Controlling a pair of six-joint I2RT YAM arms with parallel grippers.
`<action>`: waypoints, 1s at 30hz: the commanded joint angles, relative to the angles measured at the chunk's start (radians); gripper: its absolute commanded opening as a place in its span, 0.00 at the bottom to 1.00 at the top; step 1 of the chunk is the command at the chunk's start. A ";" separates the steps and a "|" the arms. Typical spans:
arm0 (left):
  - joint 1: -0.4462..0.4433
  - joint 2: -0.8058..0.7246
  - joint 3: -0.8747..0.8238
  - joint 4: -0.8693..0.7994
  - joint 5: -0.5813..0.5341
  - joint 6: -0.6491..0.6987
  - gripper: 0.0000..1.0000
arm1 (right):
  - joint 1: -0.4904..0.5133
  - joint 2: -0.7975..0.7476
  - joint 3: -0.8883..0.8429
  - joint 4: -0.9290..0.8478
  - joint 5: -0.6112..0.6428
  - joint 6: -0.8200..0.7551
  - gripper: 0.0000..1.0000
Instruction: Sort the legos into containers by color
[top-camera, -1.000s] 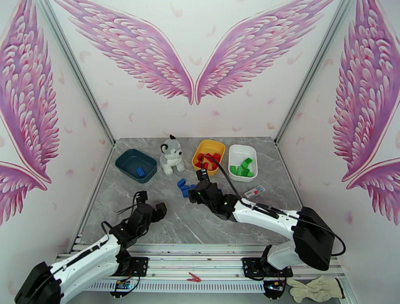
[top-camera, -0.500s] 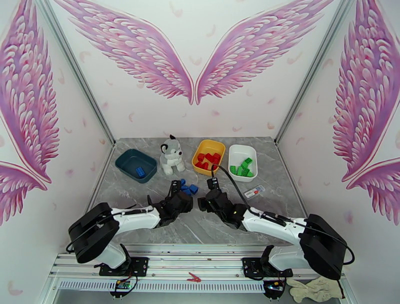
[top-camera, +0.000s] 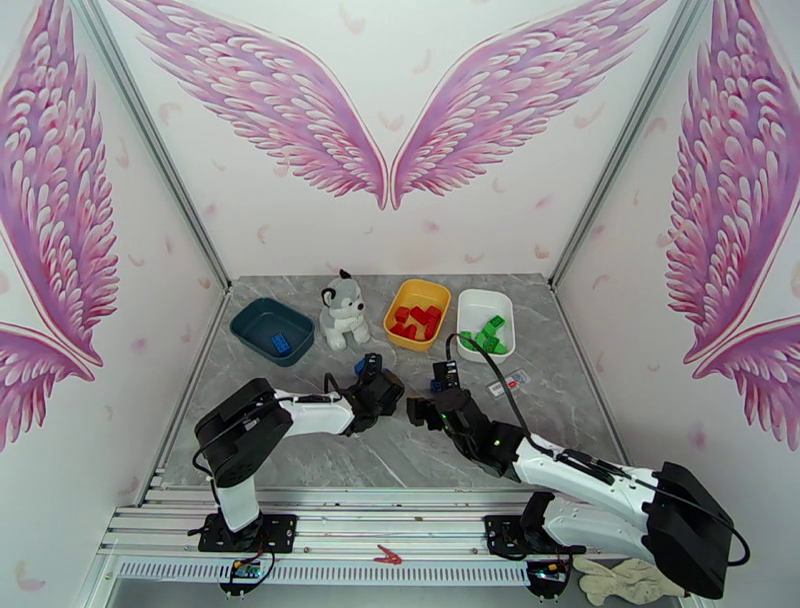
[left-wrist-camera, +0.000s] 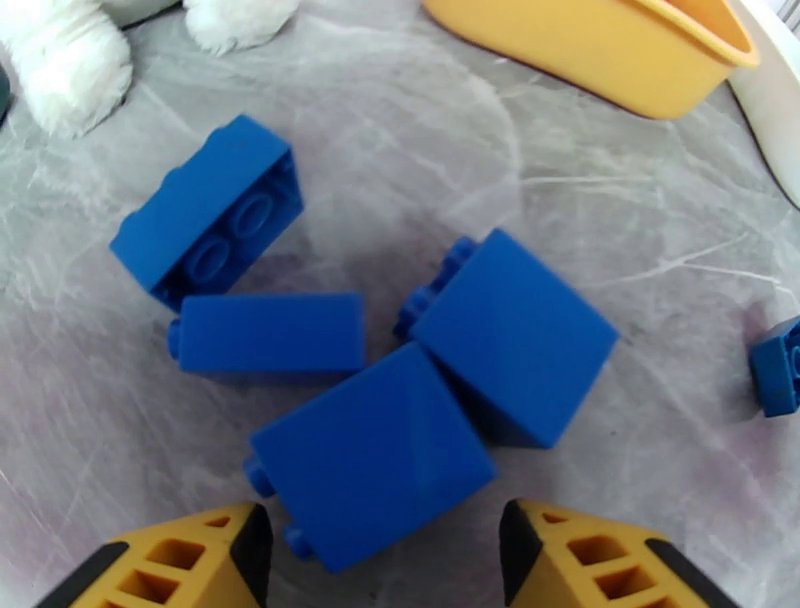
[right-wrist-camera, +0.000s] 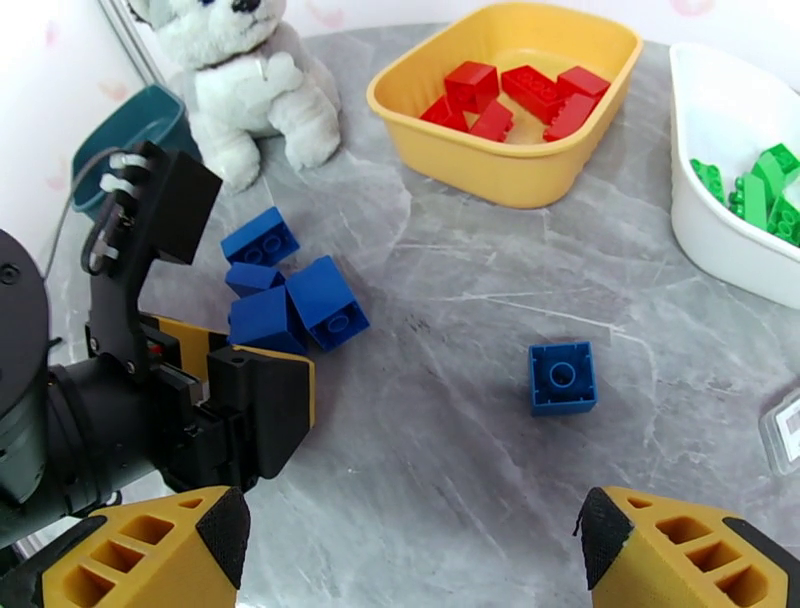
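Several blue legos lie in a loose pile on the marble table; from above the pile is mostly under my left arm. My left gripper is open, and the near end of the closest blue brick lies between its yellow fingertips. It is also seen in the top view as left gripper. A single blue brick lies apart, ahead of my open, empty right gripper, seen from above as right gripper. The teal tray holds one blue brick. Red bricks fill the yellow tray. Green bricks lie in the white tray.
A grey-and-white plush dog sits between the teal and yellow trays, just behind the blue pile. A small clear packet lies right of my right gripper. My two grippers stand close together at mid-table.
My left arm swung from the near left out to the blue pile. My right gripper drew back from the pile to the right.
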 joint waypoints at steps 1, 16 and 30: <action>-0.008 -0.040 -0.011 -0.017 -0.028 -0.006 0.68 | -0.007 -0.022 -0.022 0.018 0.004 0.024 0.95; 0.034 -0.040 -0.047 0.033 0.045 0.016 0.63 | -0.008 0.075 -0.007 0.070 -0.049 0.063 0.94; 0.094 0.097 0.144 0.004 0.111 0.063 0.51 | -0.008 0.104 0.002 0.079 -0.053 0.067 0.94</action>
